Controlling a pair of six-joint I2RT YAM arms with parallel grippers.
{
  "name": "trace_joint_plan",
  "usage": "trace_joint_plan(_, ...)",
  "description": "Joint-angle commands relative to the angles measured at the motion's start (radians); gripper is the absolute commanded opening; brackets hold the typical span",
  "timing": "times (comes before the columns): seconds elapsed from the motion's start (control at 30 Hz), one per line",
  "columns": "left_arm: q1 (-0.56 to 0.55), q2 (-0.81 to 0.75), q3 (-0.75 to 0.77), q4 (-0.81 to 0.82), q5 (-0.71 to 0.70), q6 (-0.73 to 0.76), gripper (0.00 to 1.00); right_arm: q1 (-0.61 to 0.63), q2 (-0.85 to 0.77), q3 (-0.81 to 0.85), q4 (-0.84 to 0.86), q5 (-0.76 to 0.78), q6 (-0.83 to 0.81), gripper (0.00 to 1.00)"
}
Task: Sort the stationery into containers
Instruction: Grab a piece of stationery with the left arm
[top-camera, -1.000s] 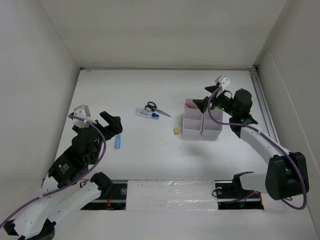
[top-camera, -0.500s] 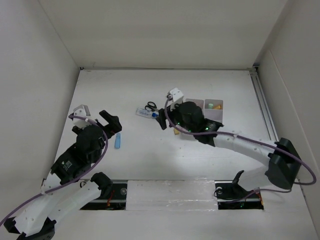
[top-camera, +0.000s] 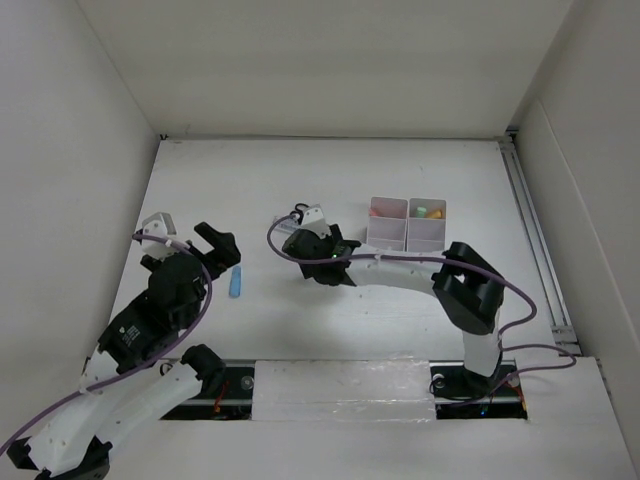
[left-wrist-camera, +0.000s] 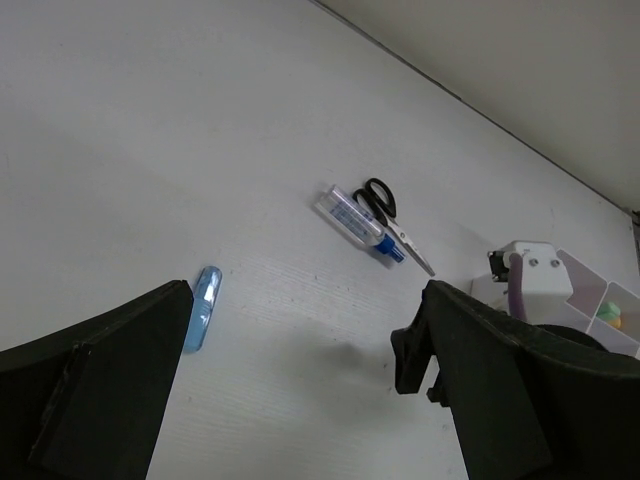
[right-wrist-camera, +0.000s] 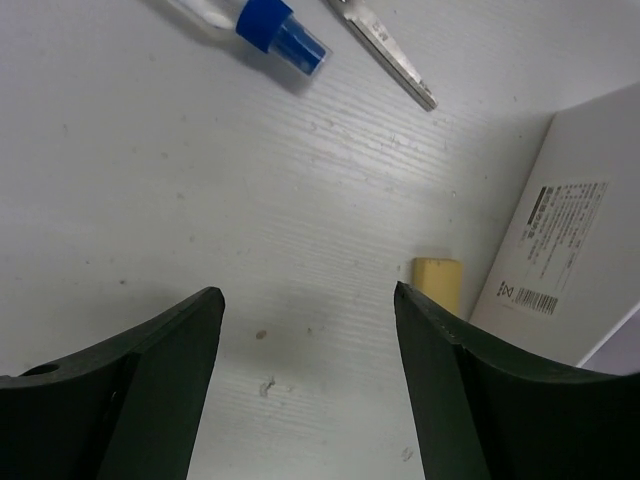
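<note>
In the top view the left gripper (top-camera: 222, 247) hovers over the table (top-camera: 330, 330) on the 9 o'clock side, jaws spread wide and holding nothing. Its wrist view shows both fingers far apart with bare table between them. The blue marker (top-camera: 236, 283) lies flat just at 5 o'clock of that gripper. In the left wrist view it (left-wrist-camera: 203, 308) sits beside the left finger, not touching it.

The right arm reaches across from 4 o'clock toward the middle, and the right gripper (top-camera: 330, 265) is low over the table there. Its jaws are also wide open and empty (right-wrist-camera: 305, 330). In the right wrist view a small yellow block (right-wrist-camera: 438, 283) lies at 1 o'clock of the gap, just beside the organiser (right-wrist-camera: 590, 130) wall.

Beyond it, at 12 o'clock, the tube (left-wrist-camera: 352, 215) with its blue cap lies flat. The scissors (left-wrist-camera: 390, 215) lie alongside it, blades pointing toward the organiser.

Farthest, at 2 o'clock of the table, stands the organiser (top-camera: 407, 222). Four compartments show: pink items in the far left one, yellow and green items in the far right one.
</note>
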Motion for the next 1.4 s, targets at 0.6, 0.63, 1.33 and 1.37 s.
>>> trace_joint_plan(0.6,0.004,0.003,0.0,0.03,0.026,0.024,1.0,-0.016,-0.145,-0.058,-0.058,0.058,0.077,0.81)
trace_joint_plan(0.63,0.004,0.003,0.0,0.03,0.026,0.024,1.0,-0.016,-0.145,-0.058,-0.075,0.102,0.077,0.81)
trace_joint_plan(1.33,-0.025,0.751,-0.066,0.591,0.729,-0.016,1.0,-0.027,-1.187,-0.151,-0.242,0.287,-0.15,0.83)
trace_joint_plan(1.37,-0.035,0.782,-0.078,0.661,0.747,-0.016,1.0,-0.036,-1.187,-0.151,-0.242,0.278,-0.15,0.83)
